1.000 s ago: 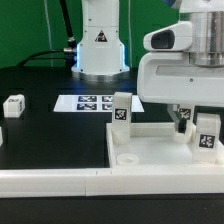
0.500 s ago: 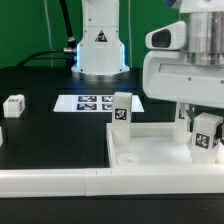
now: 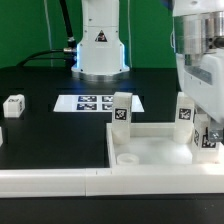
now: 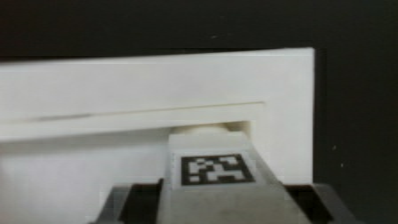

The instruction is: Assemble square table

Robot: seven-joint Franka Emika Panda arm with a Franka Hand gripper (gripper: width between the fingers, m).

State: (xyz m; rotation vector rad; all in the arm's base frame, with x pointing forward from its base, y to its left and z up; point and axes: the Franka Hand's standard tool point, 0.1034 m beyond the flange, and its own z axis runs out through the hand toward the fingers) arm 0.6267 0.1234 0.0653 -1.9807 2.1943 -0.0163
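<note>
The square table's white slab [image 3: 150,148] lies at the exterior view's right, with a round socket [image 3: 127,157] open at its near left corner. Two tagged legs stand upright on it, one at the far left corner [image 3: 121,110] and one further right [image 3: 184,111]. My gripper [image 3: 209,132] is shut on a third leg [image 3: 207,142] at the slab's right edge. In the wrist view that tagged leg [image 4: 217,168] sits between my dark fingers [image 4: 135,201], its far end meeting the slab's corner [image 4: 214,128]. A fourth leg block [image 3: 13,105] lies loose far left.
The marker board [image 3: 95,102] lies flat on the black table behind the slab. A long white border wall [image 3: 55,181] runs along the front edge. The robot's white base [image 3: 100,45] stands at the back.
My jaws have closed on the leg at the slab's right edge. The hand has turned in place, uncovering the upright leg behind it.
</note>
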